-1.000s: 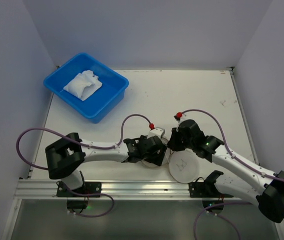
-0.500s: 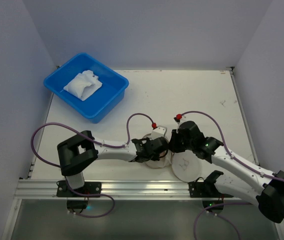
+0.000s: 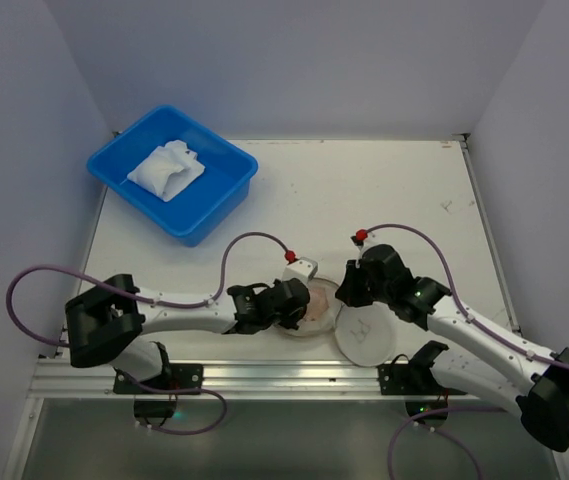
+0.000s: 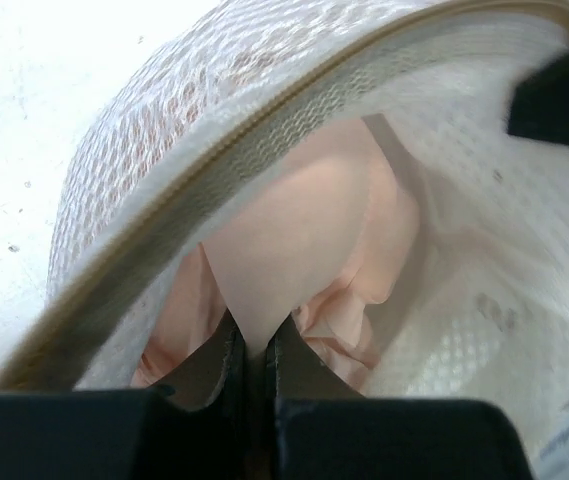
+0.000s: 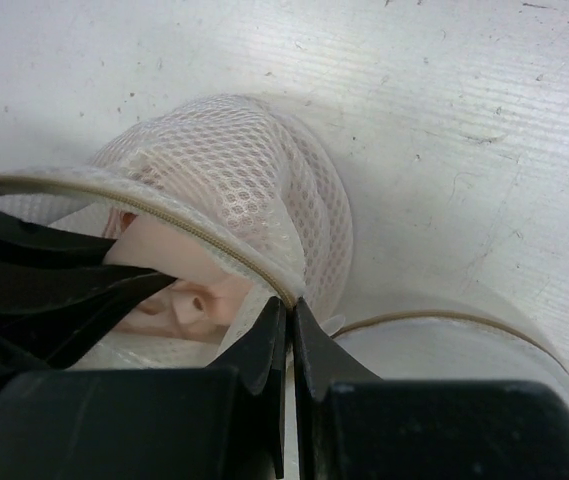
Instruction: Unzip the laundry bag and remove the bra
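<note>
Zip open on laundry bag (image 4: 154, 120); left tool (image 4: 249, 345) clenched on bra (image 4: 309, 225), right tool (image 5: 289, 325) pinching bag rim. Removal pending.

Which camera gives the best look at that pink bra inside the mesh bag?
The left wrist view: the pink bra fills the open laundry bag, pinched by the left jaws. The right wrist view shows a small peach patch behind the zipper edge; the top view only a pink sliver.
</note>
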Robot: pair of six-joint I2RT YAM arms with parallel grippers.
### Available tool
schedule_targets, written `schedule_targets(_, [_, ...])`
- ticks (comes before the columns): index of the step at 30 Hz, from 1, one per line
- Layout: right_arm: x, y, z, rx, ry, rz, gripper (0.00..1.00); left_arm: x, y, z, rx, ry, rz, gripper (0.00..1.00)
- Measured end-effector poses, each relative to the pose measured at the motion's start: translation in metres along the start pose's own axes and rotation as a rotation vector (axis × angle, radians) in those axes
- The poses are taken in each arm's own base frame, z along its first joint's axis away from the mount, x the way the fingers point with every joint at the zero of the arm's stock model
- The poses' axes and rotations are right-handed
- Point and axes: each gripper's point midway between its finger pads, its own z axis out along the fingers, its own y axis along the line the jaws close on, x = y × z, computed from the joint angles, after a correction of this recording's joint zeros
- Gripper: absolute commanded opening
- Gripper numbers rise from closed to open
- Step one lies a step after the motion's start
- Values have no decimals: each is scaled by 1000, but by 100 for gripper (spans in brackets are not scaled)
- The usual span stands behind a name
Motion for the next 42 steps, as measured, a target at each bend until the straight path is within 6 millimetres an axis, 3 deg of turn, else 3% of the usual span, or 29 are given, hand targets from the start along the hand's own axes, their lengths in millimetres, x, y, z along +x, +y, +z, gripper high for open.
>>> schedule_targets(14, [7, -7, 7, 29, 41, 8, 0, -13, -17, -51, 295, -171, 77, 0])
schedule_targets(21, [8, 5, 11, -29, 57, 8, 0, -21, -18, -76, 398, -282, 69, 0])
schedule_targets(42, [14, 18, 14, -98, 100, 12, 0, -59, -18, -119, 510, -542, -30, 0])
